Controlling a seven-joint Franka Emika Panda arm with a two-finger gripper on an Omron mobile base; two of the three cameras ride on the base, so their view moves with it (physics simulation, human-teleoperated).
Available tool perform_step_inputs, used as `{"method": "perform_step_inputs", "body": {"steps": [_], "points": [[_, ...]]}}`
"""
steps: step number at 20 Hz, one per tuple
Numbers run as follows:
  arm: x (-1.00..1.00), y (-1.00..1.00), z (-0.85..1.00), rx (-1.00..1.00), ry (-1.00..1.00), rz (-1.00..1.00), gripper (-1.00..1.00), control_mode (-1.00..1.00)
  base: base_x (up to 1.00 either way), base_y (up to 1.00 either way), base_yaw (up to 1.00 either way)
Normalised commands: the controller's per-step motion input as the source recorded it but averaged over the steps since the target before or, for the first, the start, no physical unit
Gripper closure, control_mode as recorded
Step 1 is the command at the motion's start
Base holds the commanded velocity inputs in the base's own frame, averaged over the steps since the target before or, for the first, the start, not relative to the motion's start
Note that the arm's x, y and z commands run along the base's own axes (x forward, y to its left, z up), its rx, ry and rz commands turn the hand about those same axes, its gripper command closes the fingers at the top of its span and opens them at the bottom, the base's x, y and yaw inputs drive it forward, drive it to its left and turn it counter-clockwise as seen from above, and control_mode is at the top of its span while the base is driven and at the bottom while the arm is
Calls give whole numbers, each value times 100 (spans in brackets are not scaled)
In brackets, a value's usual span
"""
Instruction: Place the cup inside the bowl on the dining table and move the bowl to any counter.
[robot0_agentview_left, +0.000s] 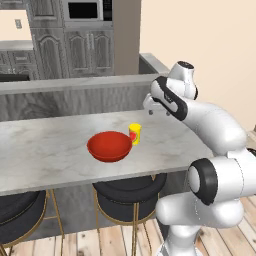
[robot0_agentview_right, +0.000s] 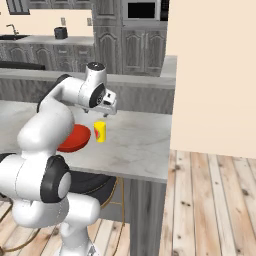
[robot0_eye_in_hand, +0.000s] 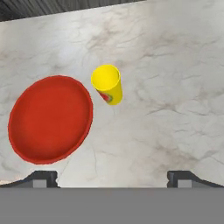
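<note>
The red bowl (robot0_agentview_left: 110, 146) (robot0_agentview_right: 75, 139) (robot0_eye_in_hand: 50, 118) lies empty on the marble dining table (robot0_agentview_left: 40, 145) (robot0_agentview_right: 140, 142) (robot0_eye_in_hand: 175, 65). The small yellow cup (robot0_agentview_left: 134, 133) (robot0_agentview_right: 100, 131) (robot0_eye_in_hand: 107, 83) stands upright on the table just beside the bowl's rim, outside it. My gripper (robot0_agentview_left: 159, 113) (robot0_agentview_right: 105, 115) (robot0_eye_in_hand: 112, 179) hangs open above the table, a little above and to the right of the cup, touching nothing. In the hand view its two dark fingertips (robot0_eye_in_hand: 41, 178) stand far apart with bare marble between them.
Dark round stools (robot0_agentview_left: 130, 192) stand under the table's near edge. A raised grey ledge (robot0_agentview_left: 75, 84) runs behind the table. The counter (robot0_agentview_right: 35, 40) with a black sink lies far back, beside dark cabinets and a microwave (robot0_agentview_right: 142, 10). The table ends at the right (robot0_agentview_right: 167, 150).
</note>
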Motion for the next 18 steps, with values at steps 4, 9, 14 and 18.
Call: {"method": "perform_step_inputs", "body": {"steps": [4, 9, 14, 18], "points": [[50, 0, -11, 0, 0, 0, -100, -100, 0, 0, 0], [41, 0, -14, 0, 0, 0, -100, -100, 0, 0, 0], [39, 0, -17, 0, 0, 0, -100, -100, 0, 0, 0], [44, 1, -21, 0, 0, 0, -100, -100, 0, 0, 0]]}}
